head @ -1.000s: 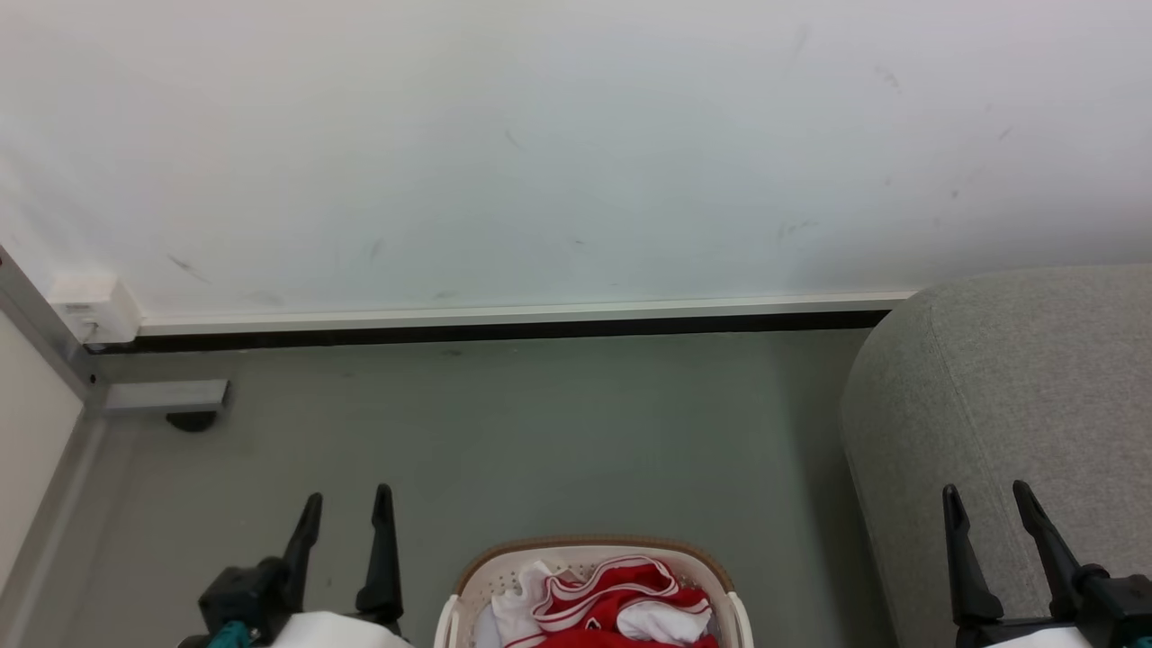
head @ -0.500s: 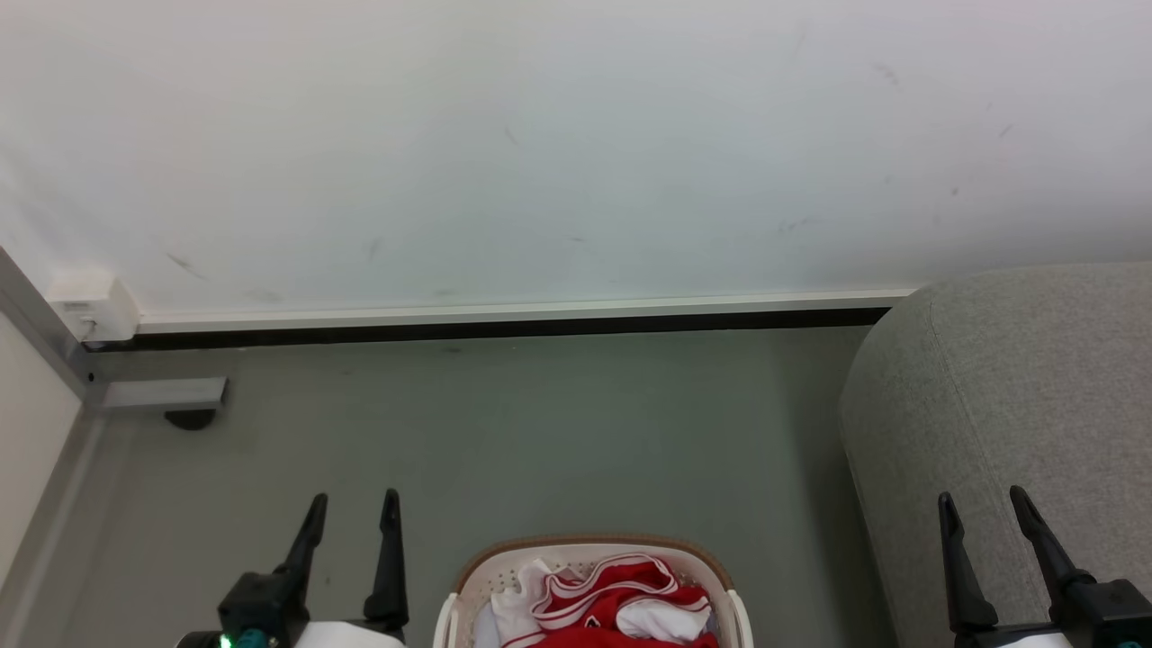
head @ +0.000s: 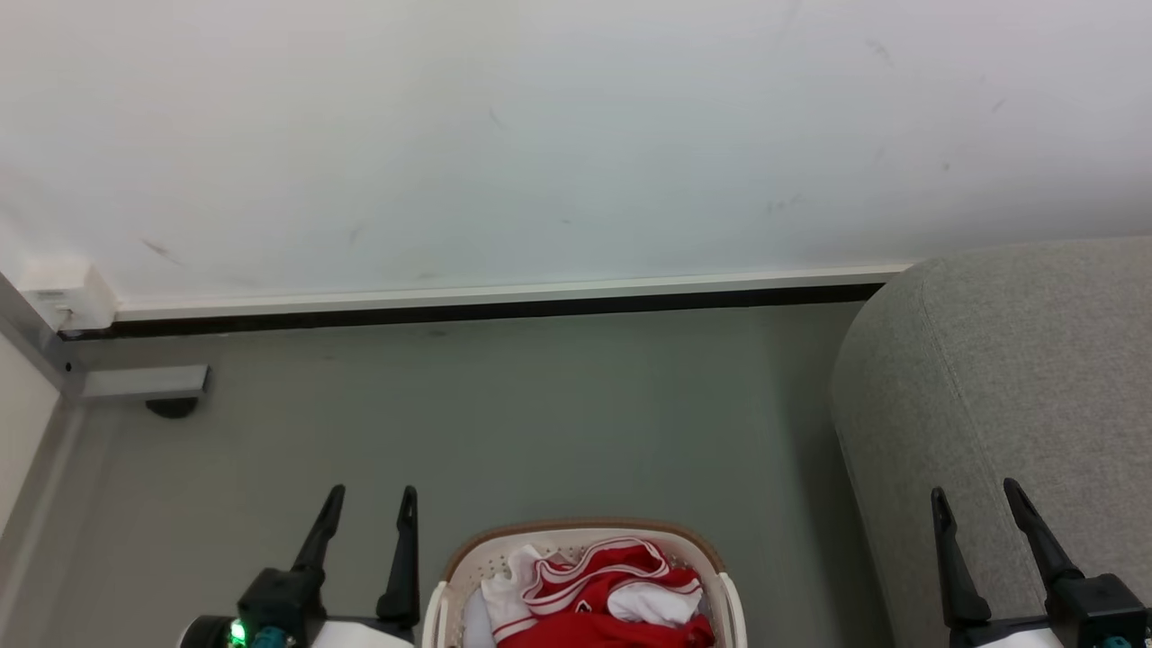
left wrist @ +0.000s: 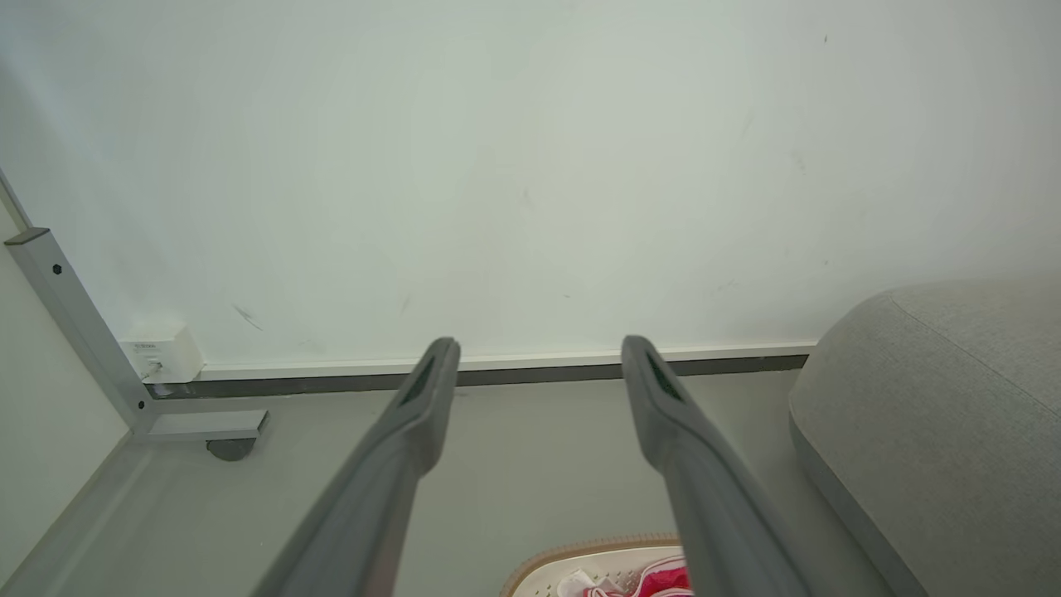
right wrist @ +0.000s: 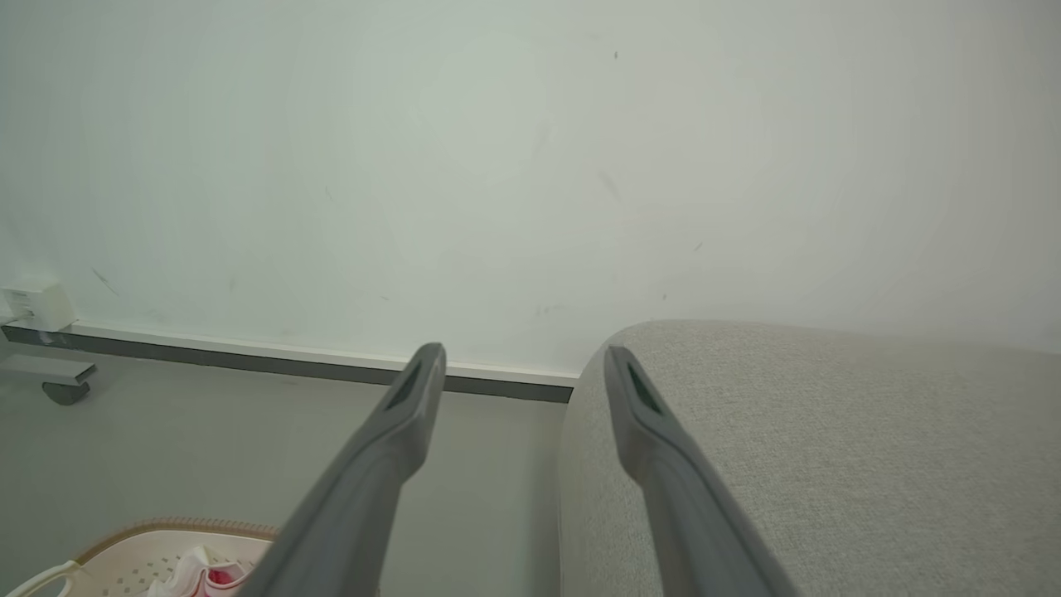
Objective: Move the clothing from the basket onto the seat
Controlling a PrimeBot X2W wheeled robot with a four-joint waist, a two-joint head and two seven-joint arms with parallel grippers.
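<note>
Red clothing (head: pixel 612 598) with white stripes lies bunched in the cream basket (head: pixel 468 562) with its brown rim, at the bottom centre of the head view. The grey sofa seat (head: pixel 999 378) fills the right side. My left gripper (head: pixel 371 497) is open, hanging left of the basket and apart from it. My right gripper (head: pixel 975 493) is open above the sofa's near edge. The left wrist view shows the left gripper (left wrist: pixel 539 352), the basket's rim (left wrist: pixel 580 549), a bit of the clothing (left wrist: pixel 659 579) and the seat (left wrist: pixel 937 398). The right wrist view shows the right gripper (right wrist: pixel 520 358), the basket (right wrist: pixel 133 551) and the seat (right wrist: pixel 829 431).
A white wall (head: pixel 540 135) with a dark skirting strip (head: pixel 468 312) closes off the far side. A grey metal frame foot on a castor (head: pixel 144 387) and a small white box (head: pixel 58 292) sit at the far left. Grey floor (head: pixel 540 414) lies between basket and wall.
The head view has shifted, so the wall, floor and basket sit slightly higher and more to the left. The left gripper has moved a little right, toward the basket. Both grippers stay open.
</note>
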